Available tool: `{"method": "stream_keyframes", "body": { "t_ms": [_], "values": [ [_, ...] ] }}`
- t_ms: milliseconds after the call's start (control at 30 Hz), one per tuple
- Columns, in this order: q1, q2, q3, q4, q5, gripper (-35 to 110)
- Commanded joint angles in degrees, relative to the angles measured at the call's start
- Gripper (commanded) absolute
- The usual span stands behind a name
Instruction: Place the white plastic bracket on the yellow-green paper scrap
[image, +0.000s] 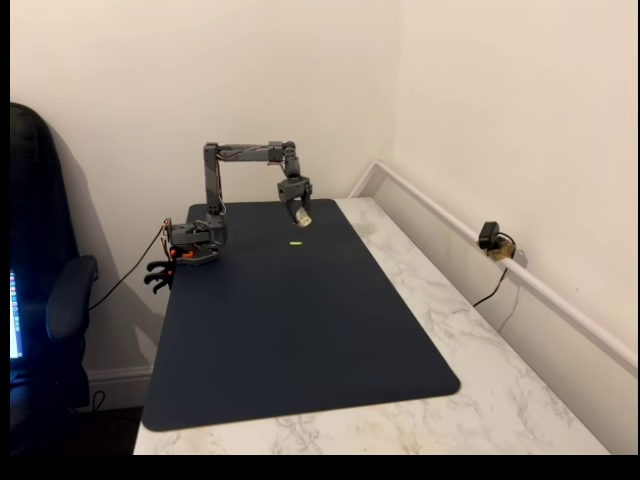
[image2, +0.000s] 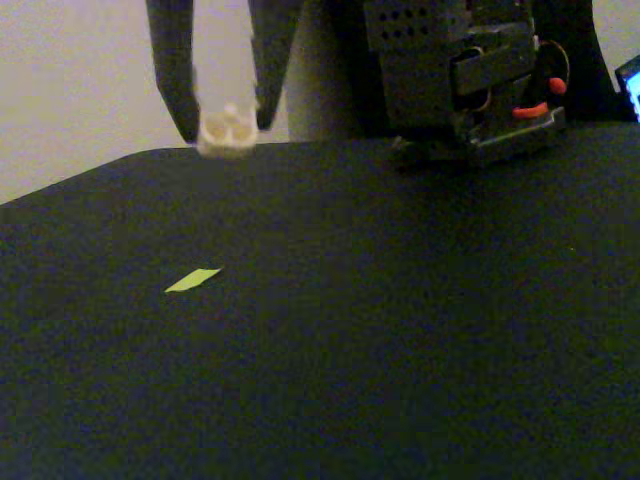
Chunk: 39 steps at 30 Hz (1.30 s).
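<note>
Your end effector (image2: 228, 125) is squeezing the white plastic bracket (image2: 227, 134), up above the mat (image2: 400, 330), with the yellow-green paper scrap (image2: 192, 281) lying near.

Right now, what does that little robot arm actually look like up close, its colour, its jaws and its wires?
The arm is built of dark grey plastic links with boxy joints. Its gripper ends in two long, flat, dark jaws that taper towards the tips. The base is a perforated grey block with orange-red parts and thin wires. A black cable trails off the table's edge.
</note>
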Motion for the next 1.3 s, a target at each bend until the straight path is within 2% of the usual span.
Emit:
{"method": "stream_keyframes", "body": {
  "t_ms": [0, 267, 700, 1167, 1233, 1267],
  "values": [
    [1.4, 6.4, 4.2, -3.9, 3.1, 0],
    [7.2, 6.6, 10.8, -8.3, 6.3, 0],
    [11.3, -1.0, 12.7, -15.2, 3.8, 0],
    [14.1, -5.8, 12.4, -16.9, 0.3, 0],
    [13.8, -5.9, 11.4, -16.3, -1.5, 19],
    [13.6, -6.1, 10.6, -15.3, -2.1, 22]
  ]
}}
